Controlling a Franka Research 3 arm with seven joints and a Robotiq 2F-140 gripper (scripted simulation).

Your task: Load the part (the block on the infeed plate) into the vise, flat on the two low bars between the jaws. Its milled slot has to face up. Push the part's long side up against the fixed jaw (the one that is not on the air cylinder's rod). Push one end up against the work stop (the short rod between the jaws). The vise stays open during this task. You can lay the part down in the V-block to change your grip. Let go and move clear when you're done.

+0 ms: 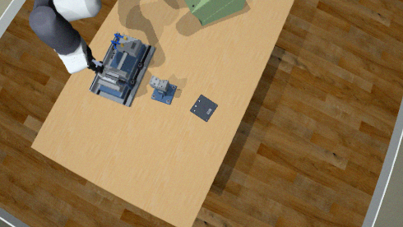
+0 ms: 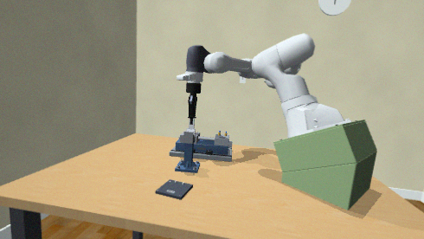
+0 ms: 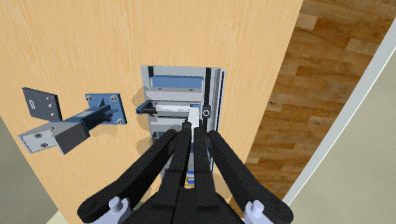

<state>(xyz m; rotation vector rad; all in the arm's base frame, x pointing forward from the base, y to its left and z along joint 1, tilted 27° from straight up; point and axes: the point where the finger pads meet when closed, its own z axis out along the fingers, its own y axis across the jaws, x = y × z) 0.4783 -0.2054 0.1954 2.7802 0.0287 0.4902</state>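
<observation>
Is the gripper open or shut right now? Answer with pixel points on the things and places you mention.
Shut: in the wrist view the gripper's (image 1: 97, 67) (image 2: 191, 123) (image 3: 193, 126) two fingers run side by side, tips nearly together, with a small grey-white piece held between them.

Desk (image 1: 156, 152) (image 2: 130, 190) (image 3: 100, 45): lt. tan w/ fine wood grain. Floor (image 1: 312, 123) (image 3: 285, 85): mixed brown planks, patchy. Vise (image 1: 131, 88) (image 2: 201, 149) (image 3: 177, 82): blue & grey. V-block stand's base (image 1: 159, 98) (image 2: 189, 168) (image 3: 119, 106): blue, grey block on top. Flat plate (image 1: 204, 108) (image 2: 174, 190) (image 3: 37, 102): dk. grey w/ small white marks. Arm (image 1: 76, 62) (image 2: 281, 56): white w/ dk. grey section. Jaws (image 1: 99, 67) (image 2: 191, 122) (image 3: 193, 127): blk. Pedestal (image 1: 220, 12) (image 2: 320, 173): green. Walls (image 2: 216, 26): beige.
</observation>
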